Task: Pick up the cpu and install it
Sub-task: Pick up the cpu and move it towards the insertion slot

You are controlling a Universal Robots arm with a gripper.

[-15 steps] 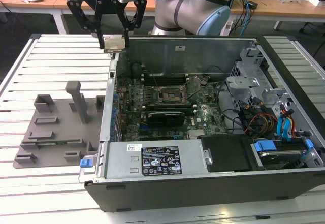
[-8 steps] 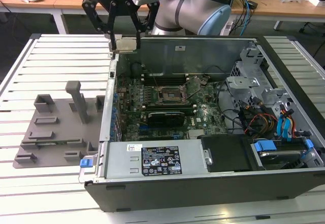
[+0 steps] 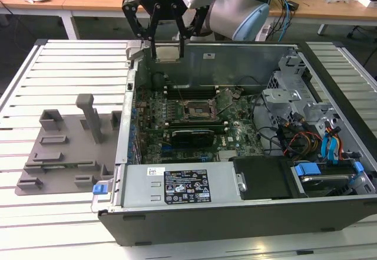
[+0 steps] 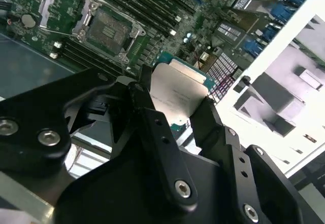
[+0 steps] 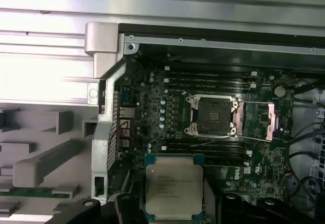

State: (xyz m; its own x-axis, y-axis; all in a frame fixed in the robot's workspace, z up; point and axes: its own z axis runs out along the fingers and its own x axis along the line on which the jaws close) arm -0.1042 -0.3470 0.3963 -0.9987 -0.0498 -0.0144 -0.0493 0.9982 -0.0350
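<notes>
cpu (image 3: 168, 52) pinched in the claw (image 3: 168, 57), in the air over the computer case

In the exterior view, the claw's two black fingers (image 3: 154, 48) press on opposite edges of the cpu, which hangs pale and flat between them, touching nothing else. The computer case (image 3: 235, 224) lies open beneath the claw. The CPU socket (image 3: 196, 111) sits well below the claw and further into the case, with its load plate (image 3: 224, 99) swung up.

In the second wrist view, the cpu (image 4: 177, 94) shows its silver-grey lid, clamped between the fingers (image 4: 147, 107). The CPU socket (image 4: 109, 31) lies beyond the claw (image 4: 175, 108), well apart from it, and its frame holds no chip.

In the first wrist view, the cpu (image 5: 173, 188) sits in the claw (image 5: 175, 210) with its edges roughly parallel to those of the CPU socket (image 5: 210, 115) out ahead.

By my judgement, the pick-up is done and the carry to the socket is the step in hand. The install calls for the chip to be centred over the frame, kept level and matched to the socket's orientation, since any tilt or offset risks the contacts.
</notes>
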